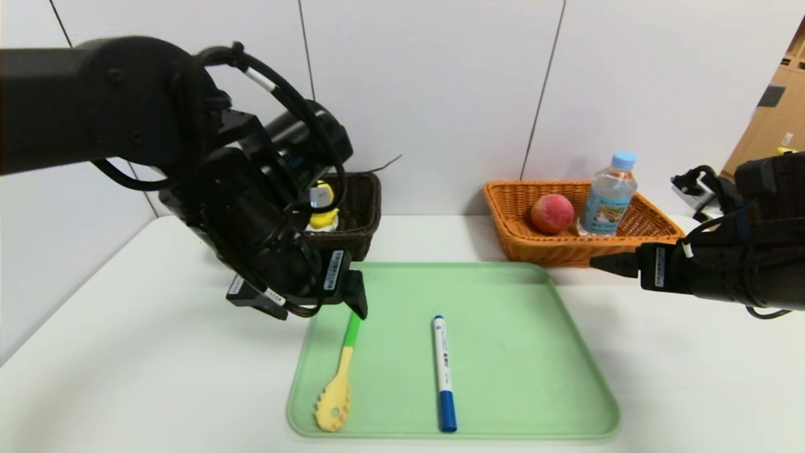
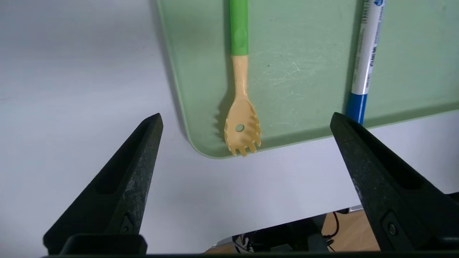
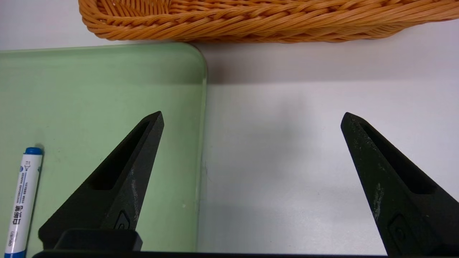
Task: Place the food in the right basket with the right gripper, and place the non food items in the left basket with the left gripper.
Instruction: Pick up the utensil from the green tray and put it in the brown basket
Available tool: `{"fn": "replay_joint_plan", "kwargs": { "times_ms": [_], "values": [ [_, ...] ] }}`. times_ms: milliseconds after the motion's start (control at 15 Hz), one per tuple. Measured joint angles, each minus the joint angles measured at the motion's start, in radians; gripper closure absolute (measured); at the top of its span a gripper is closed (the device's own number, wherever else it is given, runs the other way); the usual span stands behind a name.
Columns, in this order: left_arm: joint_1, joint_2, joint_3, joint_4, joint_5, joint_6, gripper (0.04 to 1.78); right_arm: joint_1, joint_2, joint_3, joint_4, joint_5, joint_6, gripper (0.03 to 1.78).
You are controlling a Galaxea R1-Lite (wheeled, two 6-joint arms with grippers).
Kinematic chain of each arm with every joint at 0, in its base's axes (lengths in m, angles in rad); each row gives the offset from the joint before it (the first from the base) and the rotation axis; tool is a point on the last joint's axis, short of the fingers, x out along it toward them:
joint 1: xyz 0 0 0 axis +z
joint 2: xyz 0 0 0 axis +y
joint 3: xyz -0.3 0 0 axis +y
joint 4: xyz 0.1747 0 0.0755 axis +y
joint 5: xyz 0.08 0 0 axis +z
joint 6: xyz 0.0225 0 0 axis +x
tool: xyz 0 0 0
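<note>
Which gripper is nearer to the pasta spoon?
Left. The left gripper hovers open over the pasta spoon handle; the right gripper waits beyond the tray.

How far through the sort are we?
Food looks done: peach and water bottle sit in the orange basket. The duck toy is in the dark basket. Left pincer, open, hovers by the pasta spoon. Spoon and marker remain on the tray. Right pincer idles, open.
</note>
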Motion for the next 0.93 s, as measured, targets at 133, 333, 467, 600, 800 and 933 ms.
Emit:
{"fn": "replay_joint_plan", "kwargs": {
  "times_ms": [133, 333, 467, 600, 800, 933],
  "values": [
    [-0.023, 0.03, 0.036, -0.041, 0.047, -0.009, 0.16, 0.001, 0.0, 0.011, 0.0, -0.002, -0.002, 0.1],
    [-0.047, 0.08, 0.052, -0.084, 0.082, -0.029, 0.15, 0.003, 0.0, 0.021, 0.009, -0.002, -0.004, 0.1],
    [-0.053, 0.108, 0.052, -0.111, 0.084, -0.05, 0.14, 0.003, 0.0, 0.023, 0.009, -0.003, -0.02, 0.1],
    [-0.054, 0.129, 0.052, -0.116, 0.082, -0.079, 0.14, 0.002, 0.001, 0.023, 0.009, -0.003, -0.027, 0.1],
    [-0.055, 0.166, 0.049, -0.118, 0.082, -0.113, 0.13, 0.003, 0.006, 0.022, 0.004, -0.004, -0.028, 0.1],
    [-0.056, 0.19, 0.046, -0.119, 0.082, -0.118, 0.13, 0.003, 0.007, 0.022, 0.002, -0.009, -0.028, 0.1]
  ]
}}
